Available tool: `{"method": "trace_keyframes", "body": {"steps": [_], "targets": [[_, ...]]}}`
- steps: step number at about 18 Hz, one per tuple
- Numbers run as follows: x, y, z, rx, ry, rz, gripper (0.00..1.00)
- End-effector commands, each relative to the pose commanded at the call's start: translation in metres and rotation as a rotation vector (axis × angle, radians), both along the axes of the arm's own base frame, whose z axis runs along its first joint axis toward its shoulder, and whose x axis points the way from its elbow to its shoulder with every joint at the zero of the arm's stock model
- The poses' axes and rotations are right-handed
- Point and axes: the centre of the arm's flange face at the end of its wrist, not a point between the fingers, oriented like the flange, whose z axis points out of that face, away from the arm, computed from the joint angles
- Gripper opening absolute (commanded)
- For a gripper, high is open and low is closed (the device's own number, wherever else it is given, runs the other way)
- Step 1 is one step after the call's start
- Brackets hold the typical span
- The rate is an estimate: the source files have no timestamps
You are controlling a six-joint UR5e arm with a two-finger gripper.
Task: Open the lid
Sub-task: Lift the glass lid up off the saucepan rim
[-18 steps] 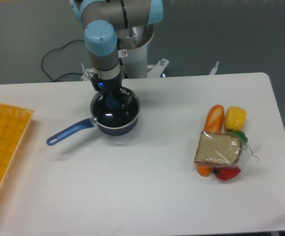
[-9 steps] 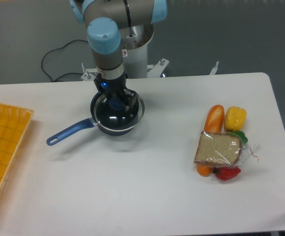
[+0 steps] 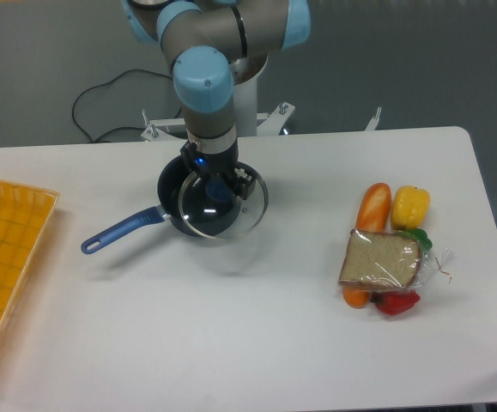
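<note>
The pincer point(image 3: 220, 187) points straight down from the arm and is clamped on the blue knob at the middle of the lid point(image 3: 223, 206), its two dark fingers point(image 3: 241, 183) pressed close against the knob on either side. The lid hangs in that grip, offset to the right of the saucepan point(image 3: 176, 202), so that its clear glass covers only the right part of the pan's mouth and its thin metal rim reaches out past the pan's right wall over the white surface point(image 3: 257, 326). The left part of the pan's dark inside lies uncovered. The saucepan's long blue handle runs down and to the left of the pan. Far to the left of the saucepan an orange tray point(image 3: 3, 257) sits at the surface's edge. Well to the right of the saucepan lie a bagged sandwich point(image 3: 380, 259) and plastic vegetables point(image 3: 394, 206).
</note>
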Motion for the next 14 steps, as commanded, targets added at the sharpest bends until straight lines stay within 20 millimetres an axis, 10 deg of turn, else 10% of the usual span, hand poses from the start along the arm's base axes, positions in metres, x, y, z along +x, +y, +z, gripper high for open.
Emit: {"method": "trace_keyframes", "body": {"steps": [14], "targets": [[-0.015,0.02,-0.007,-0.005,-0.003,-0.008,0.45]]}}
